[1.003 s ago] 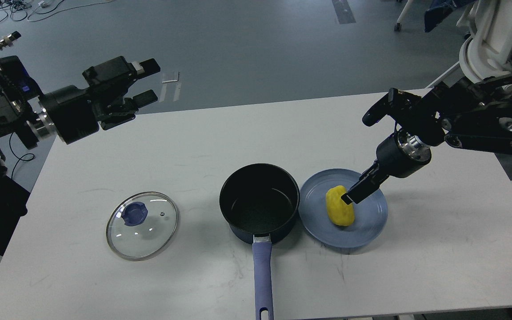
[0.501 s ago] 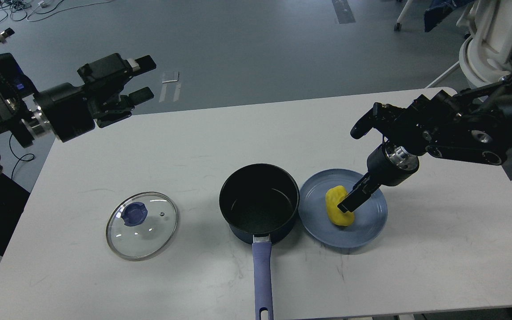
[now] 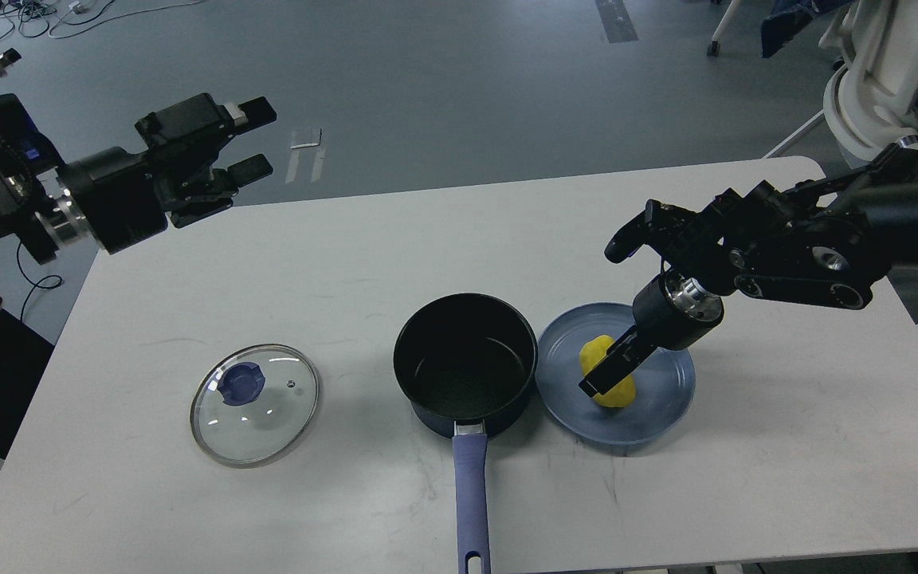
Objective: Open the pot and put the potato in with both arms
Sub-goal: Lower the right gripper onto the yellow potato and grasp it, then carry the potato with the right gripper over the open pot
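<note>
The dark navy pot stands open at the middle of the white table, its blue-purple handle pointing toward me. Its glass lid with the blue knob lies flat on the table to the left. The yellow potato lies on a flat blue plate right of the pot. My right gripper reaches down onto the potato; one black finger crosses in front of it and the other is hidden. My left gripper is open and empty, raised beyond the table's far left corner.
The plate touches the pot's right side. The table ends close behind my left gripper and just past the pot handle's tip. A white machine base stands on the floor at the far right.
My right arm has moved left and down, its finger sliding across the potato toward the pot. My left gripper has drifted slightly left and up. Pot, lid and plate have not moved.
</note>
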Controlling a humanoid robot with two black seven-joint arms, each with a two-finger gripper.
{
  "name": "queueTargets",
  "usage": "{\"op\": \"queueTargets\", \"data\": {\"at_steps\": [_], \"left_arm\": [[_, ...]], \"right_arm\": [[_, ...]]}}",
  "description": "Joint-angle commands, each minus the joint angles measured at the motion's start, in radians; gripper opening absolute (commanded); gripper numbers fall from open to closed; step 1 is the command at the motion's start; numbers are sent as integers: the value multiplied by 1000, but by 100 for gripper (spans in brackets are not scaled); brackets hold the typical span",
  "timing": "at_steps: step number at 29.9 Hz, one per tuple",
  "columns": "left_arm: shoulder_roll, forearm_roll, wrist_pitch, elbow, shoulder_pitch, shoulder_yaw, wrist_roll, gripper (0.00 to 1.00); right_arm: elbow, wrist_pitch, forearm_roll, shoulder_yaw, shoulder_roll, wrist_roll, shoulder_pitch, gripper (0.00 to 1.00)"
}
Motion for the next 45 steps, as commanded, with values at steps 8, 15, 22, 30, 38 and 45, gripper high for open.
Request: {"op": "queueTargets", "data": {"at_steps": [8,15,22,30,38,45], "left_arm": [[0,-1,0,1,0,0,0,98],[0,-1,0,3,1,0,-1,98],[-1,-3,0,3,1,-1,0,98],[0,-3,0,3,1,-3,0,98],[0,-1,0,3,1,-8,-1,98],[-1,-3,0,3,1,-8,-1,98]], "right_arm": [[-53,0,0,-2,58,0,-19,97],[-61,0,0,-4,71,0,-25,87],[-59,0,-1,-28,71,0,-24,26],[-50,0,2,-27,31,0,18,22],[-7,0,192,70,-35,0,202,23],[-21,0,332,64,116,0,243,24]]}}
